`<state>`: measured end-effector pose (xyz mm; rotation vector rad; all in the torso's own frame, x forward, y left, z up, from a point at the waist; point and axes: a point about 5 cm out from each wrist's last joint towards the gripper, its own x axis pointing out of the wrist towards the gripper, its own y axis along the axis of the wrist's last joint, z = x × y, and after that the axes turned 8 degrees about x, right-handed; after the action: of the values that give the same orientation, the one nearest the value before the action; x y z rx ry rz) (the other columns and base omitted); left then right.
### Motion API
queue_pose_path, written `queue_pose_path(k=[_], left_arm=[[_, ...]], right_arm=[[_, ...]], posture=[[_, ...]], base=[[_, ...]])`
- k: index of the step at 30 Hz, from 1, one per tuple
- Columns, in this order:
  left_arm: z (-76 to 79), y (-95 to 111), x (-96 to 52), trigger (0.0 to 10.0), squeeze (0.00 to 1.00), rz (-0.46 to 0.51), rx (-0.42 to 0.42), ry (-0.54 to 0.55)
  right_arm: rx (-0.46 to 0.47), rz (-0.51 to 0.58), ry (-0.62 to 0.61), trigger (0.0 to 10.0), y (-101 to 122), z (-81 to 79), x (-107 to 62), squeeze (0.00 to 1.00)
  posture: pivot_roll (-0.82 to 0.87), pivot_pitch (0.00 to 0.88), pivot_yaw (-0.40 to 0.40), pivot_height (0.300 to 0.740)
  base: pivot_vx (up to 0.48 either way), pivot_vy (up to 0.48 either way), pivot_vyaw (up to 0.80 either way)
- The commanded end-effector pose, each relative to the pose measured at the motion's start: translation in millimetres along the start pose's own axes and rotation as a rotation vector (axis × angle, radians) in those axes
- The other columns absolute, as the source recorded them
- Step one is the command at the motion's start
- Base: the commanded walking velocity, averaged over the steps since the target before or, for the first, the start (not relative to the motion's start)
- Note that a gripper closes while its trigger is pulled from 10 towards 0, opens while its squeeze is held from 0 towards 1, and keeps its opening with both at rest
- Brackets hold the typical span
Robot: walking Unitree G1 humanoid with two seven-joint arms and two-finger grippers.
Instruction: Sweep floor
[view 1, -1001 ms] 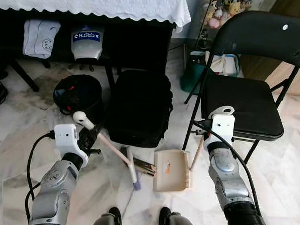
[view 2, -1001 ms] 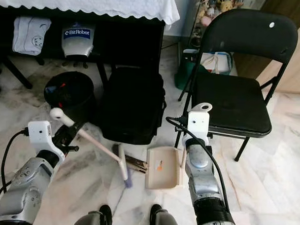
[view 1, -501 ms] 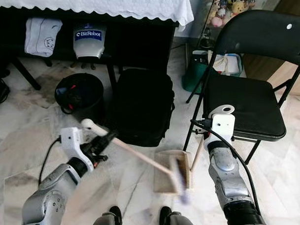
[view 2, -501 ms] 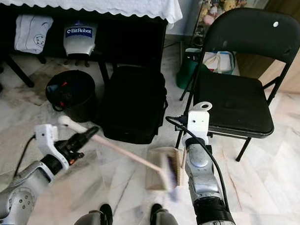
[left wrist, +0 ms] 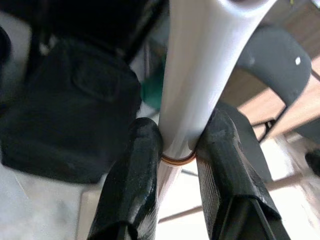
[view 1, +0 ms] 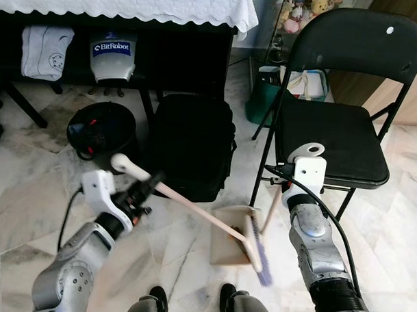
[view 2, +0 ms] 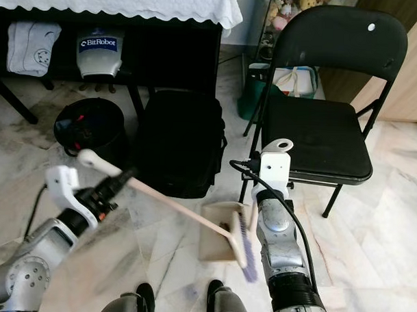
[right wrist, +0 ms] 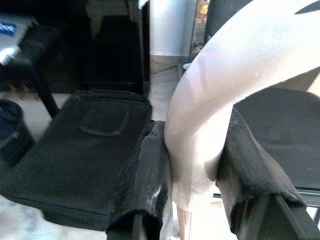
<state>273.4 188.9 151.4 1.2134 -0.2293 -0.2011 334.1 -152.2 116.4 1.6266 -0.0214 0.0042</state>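
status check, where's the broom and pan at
Left gripper shut on broom handle; right gripper shut on dustpan handle. Broom head over dustpan. Black bag and folding chair close ahead.

Marble floor; black folding chair; lace-clothed table.

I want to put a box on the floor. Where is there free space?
Bare floor lies right of the chair and left of the bucket. It is crowded between the backpack and the chair, where the broom meets the dustpan.
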Motion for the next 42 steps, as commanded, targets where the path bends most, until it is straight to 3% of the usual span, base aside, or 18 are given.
queue_pose_path(k=[1,9,12,16,19,22,26,28,31,35,42], left_arm=[[-1.6,14,-2.9,10.0,0.00,0.065,0.014,0.005],[0.4,43,2.5,10.0,0.00,0.166,0.032,0.000],[-12.5,66,3.4,10.0,0.00,0.275,0.149,0.189],[-14.8,76,-0.5,10.0,0.00,0.322,0.243,0.263],[-15.0,77,-1.1,10.0,0.00,0.319,0.269,0.270],[-20.2,72,-5.2,10.0,0.00,0.302,0.348,0.339],[-23.7,69,-6.6,10.0,0.00,0.301,0.359,0.388],[-25.2,65,-8.2,10.0,0.00,0.290,0.447,0.431],[-26.1,61,-9.2,10.0,0.00,0.280,0.511,0.452],[-19.6,50,-3.7,10.0,0.00,0.264,0.522,0.430],[-13.1,39,1.1,10.0,0.00,0.253,0.560,0.405]], right_arm=[[0.021,0.080,0.026,10.0,14,-5.3,0.3,0.00],[0.041,0.092,0.055,10.0,16,-9.3,1.1,0.00],[0.057,0.097,0.076,10.0,17,-11.5,1.1,0.00],[0.072,0.103,0.088,10.0,19,-12.8,0.8,0.00],[0.074,0.104,0.090,10.0,20,-13.0,0.8,0.00],[0.089,0.112,0.120,10.0,22,-16.1,0.7,0.00],[0.098,0.121,0.132,10.0,25,-17.2,1.1,0.00],[0.136,0.126,0.141,10.0,29,-17.8,1.4,0.00],[0.178,0.127,0.150,10.0,31,-18.9,1.6,0.00],[0.246,0.128,0.188,10.0,36,-23.2,2.0,0.00],[0.264,0.147,0.197,10.0,42,-24.5,2.8,0.00]], posture=[[-0.04,0.282,-0.019,0.740],[-0.04,0.274,-0.018,0.740],[-0.03,0.272,-0.020,0.740],[-0.03,0.269,-0.022,0.740],[-0.03,0.269,-0.022,0.740],[-0.03,0.259,-0.026,0.740],[-0.04,0.253,-0.025,0.740],[-0.04,0.239,-0.026,0.740],[-0.04,0.229,-0.026,0.740],[-0.04,0.197,-0.024,0.740],[-0.05,0.168,-0.022,0.740]], base=[[0.000,0.000,0.00],[0.000,0.000,0.00],[0.000,0.000,0.00],[0.000,0.000,0.00],[0.000,0.000,0.00],[0.000,0.000,0.00],[0.000,0.000,0.00],[0.000,0.000,0.00],[0.000,0.000,0.00],[0.000,0.000,0.00],[0.000,0.000,0.00]])
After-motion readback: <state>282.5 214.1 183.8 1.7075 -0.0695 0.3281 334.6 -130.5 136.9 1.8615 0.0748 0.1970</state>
